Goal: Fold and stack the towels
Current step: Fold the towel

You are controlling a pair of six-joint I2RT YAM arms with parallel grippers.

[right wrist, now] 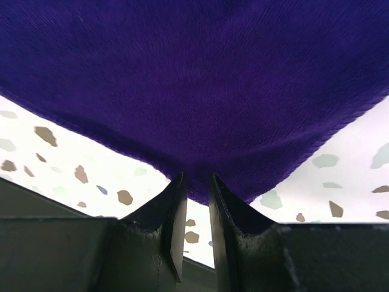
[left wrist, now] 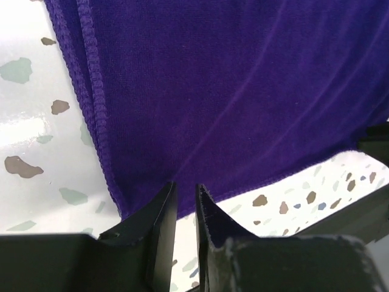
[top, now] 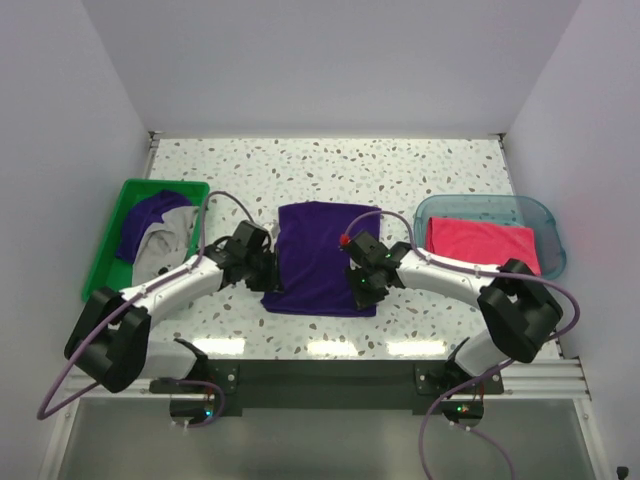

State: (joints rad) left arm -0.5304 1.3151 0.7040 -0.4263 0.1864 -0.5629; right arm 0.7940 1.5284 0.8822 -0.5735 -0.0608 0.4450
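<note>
Step in hand, as I read it: a further fold of the purple towel (top: 320,255), which lies flat on the table (top: 400,170) at centre, between the two arms. The left gripper (left wrist: 186,191) sits at its near-left corner. The jaws are down to a narrow slit, the tips overlap the near hem, and creases run out from them, so it looks pinched. The right gripper (right wrist: 196,179) is at the near-right corner with the same narrow slit. Cloth puckers into the tips, so I read that as a grip too. The pink towel (top: 480,242) is already folded and lies in the teal tray (top: 545,215) on the right, which is probably the stack location. A second purple towel (top: 150,215) and the grey-white towel (top: 165,245) are bunched in the green bin (top: 105,250) on the left, not yet folded. So roughly one done, one in progress, two to go. The next move calls for lifting both near corners together, just enough to clear the table. Carry them toward the far edge at matched pace so the hem stays straight, lay near hem onto far hem, then release. Watch for a one-layer pinch slipping out on the lift. Uneven travel between the arms would also skew the fold. The left grip is the less certain one, since it sits slightly in from the actual corner.
</note>
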